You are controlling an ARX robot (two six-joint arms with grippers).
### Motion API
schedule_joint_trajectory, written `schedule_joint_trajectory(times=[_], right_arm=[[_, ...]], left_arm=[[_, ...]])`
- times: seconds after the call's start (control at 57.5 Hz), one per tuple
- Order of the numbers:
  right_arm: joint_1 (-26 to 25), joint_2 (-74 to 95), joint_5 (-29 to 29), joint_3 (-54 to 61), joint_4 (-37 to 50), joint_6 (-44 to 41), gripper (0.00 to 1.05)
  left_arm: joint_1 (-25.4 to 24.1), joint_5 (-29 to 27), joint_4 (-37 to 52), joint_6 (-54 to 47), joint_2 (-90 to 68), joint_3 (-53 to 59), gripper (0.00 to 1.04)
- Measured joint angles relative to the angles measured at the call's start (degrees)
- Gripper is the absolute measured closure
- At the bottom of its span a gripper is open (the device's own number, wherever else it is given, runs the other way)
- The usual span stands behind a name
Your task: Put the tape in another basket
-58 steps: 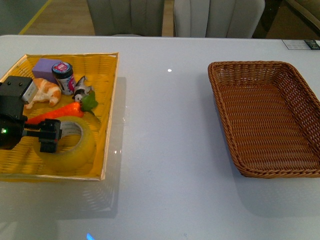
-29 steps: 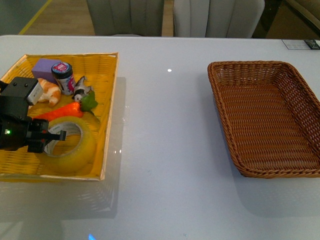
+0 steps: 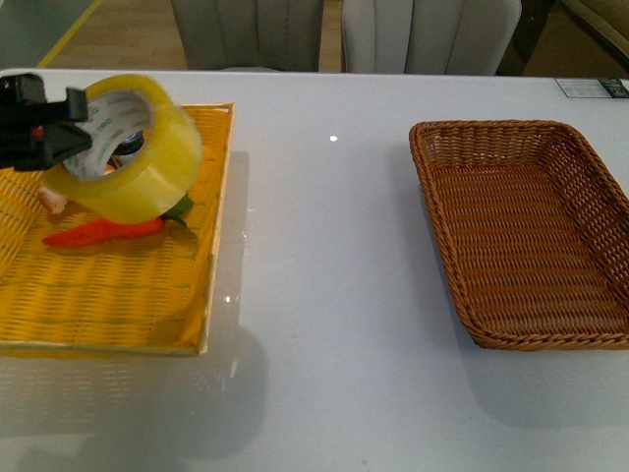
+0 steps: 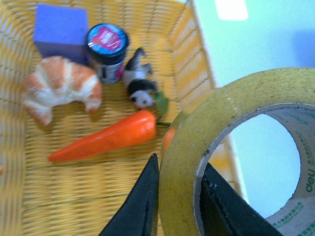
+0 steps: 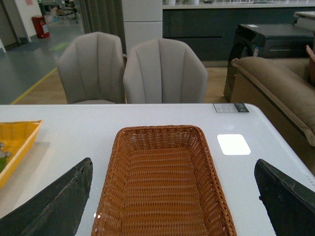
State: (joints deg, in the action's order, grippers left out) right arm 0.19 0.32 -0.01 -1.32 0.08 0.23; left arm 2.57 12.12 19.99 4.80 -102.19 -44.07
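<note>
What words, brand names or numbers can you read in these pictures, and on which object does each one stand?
"deli": green print on the white inner core of the tape, seen in the left wrist view.
Smaller green print below it on the same core: too small to read.
Label on the lid of the small jar: blurred, not readable.
Card at the table's far corner: too small to read.
</note>
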Motion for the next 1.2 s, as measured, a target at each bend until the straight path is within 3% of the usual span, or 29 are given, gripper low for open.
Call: schedule_joint_trajectory(times=[0.226,0.487,0.678,0.748,0.817,0.991,1.2], right_arm=[[0.0,0.0,0.0,0.02,0.0,0.0,0.09],[0.0,0.0,0.0,0.02,0.0,0.0,0.09],[0.11,0.66,0.48,-0.33,-0.94,0.5,0.09],[2.95,9.35,3.98,-6.45,-15.15,7.15,0.09],[6.78,19.1,3.41,-11.23,-21.66,13.64,0.09],[16.83,32.61,-4.04,-16.26,-10.12,25.51,0.09],[19.37,42.51,-11.56,-16.7,6.19,32.15,0.09]], left_arm=[[15.61,-1.25,-4.37,7.06,7.43,-3.85,0.89],[26.73,-3.15,-5.62,10.58,7.82,-7.41,0.89],[28.74,-3.39,-6.25,11.34,7.82,-7.45,0.89],[28.83,-3.61,-6.62,11.37,7.89,-7.45,0.89],[28.96,-3.85,-6.95,11.34,8.13,-7.45,0.89],[29.38,-3.78,-8.09,11.3,8.55,-7.45,0.89],[29.55,-3.76,-9.16,11.17,8.9,-7.65,0.89]])
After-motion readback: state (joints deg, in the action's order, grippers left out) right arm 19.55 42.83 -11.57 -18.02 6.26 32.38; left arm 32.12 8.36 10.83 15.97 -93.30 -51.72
